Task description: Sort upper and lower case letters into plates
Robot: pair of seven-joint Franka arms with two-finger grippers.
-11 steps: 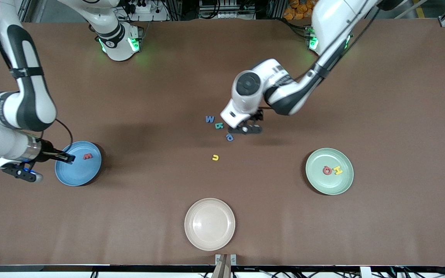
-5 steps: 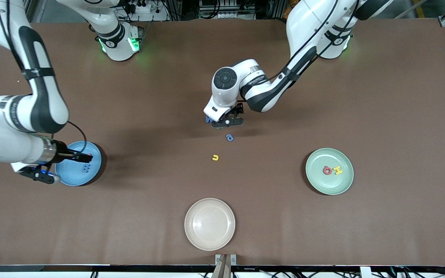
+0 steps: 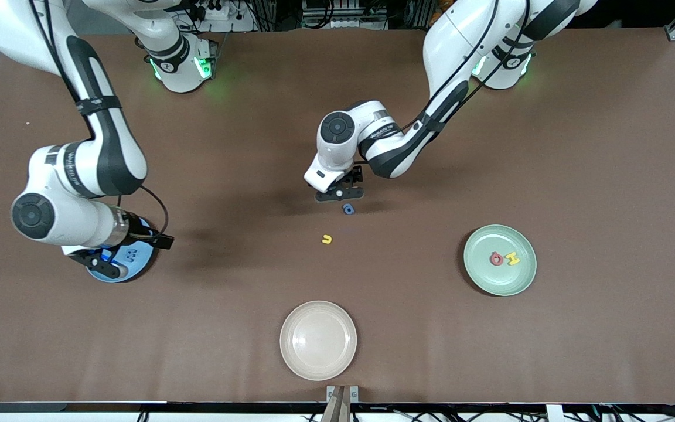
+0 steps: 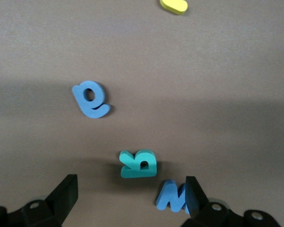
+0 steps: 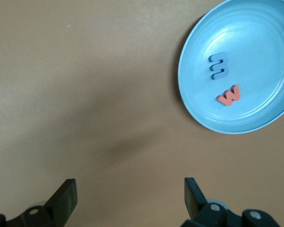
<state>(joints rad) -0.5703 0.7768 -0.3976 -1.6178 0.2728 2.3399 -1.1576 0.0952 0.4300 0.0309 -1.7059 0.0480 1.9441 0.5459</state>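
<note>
Two spread grippers: left gripper (image 4: 128, 201) over the teal letter (image 4: 138, 163), light foam, probably best pinched by its edges; right gripper (image 5: 128, 201) empty beside the blue plate (image 5: 255, 118).

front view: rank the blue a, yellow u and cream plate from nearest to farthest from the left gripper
1. Blue a, on the table just below the left gripper in the front view.
2. Yellow u, nearer the front camera.
3. Cream plate, at the table's front edge.
</note>
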